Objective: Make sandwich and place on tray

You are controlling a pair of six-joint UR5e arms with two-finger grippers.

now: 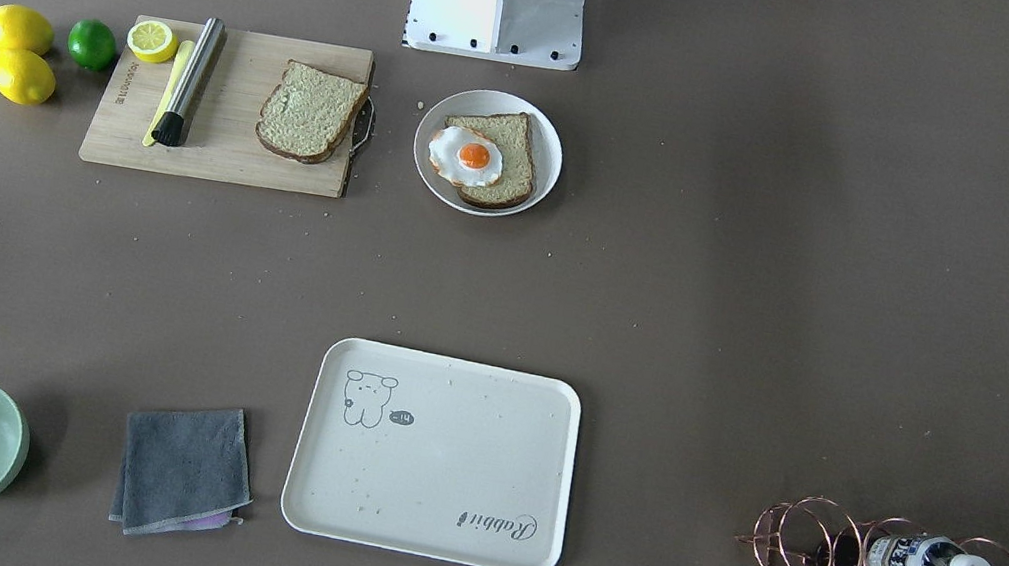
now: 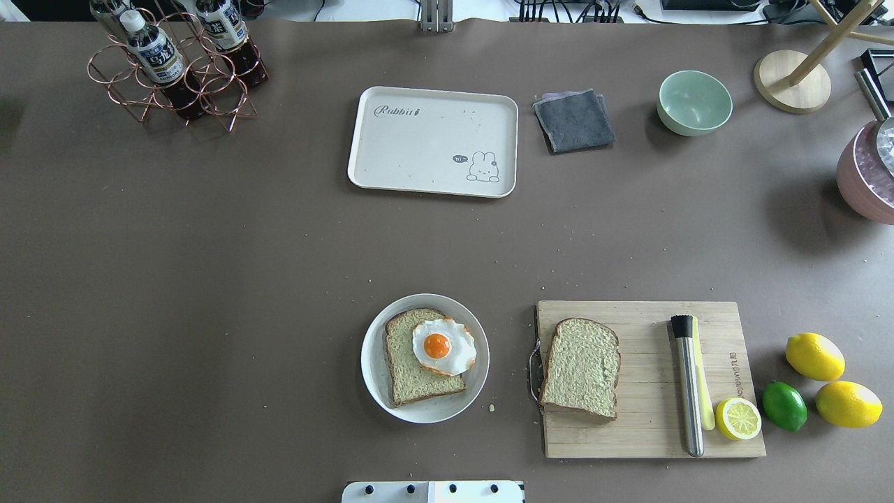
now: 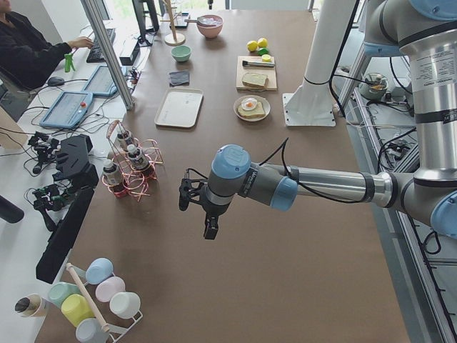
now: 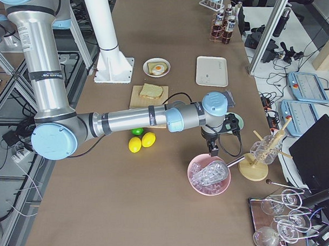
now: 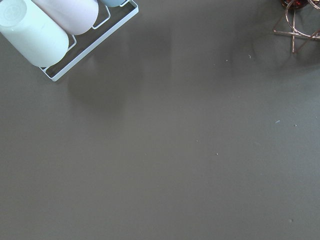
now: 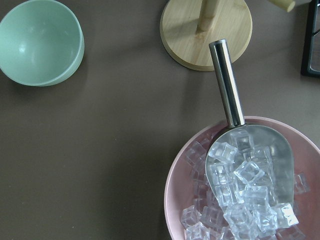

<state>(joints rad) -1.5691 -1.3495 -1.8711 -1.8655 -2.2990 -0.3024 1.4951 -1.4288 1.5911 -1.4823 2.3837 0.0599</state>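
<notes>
"On the white plate (image 2: 419, 416) before your base (image 2: 433, 492), what's built?"

"One bread slice (image 2: 405, 377) with the fried egg (image 2: 443, 346) on top, uncovered. The second slice (image 2: 582, 368) lies on the cutting board (image 2: 649, 433) to my right, long axis running away from me; the tray (image 2: 419, 147) waits beyond. My right gripper (image 4: 212, 149) hangs over the ice bowl (image 2: 862, 188), nearer that slice, I judge, than my left gripper (image 3: 211, 227). Whether either pair of jaws is parted, I cannot tell."
</notes>
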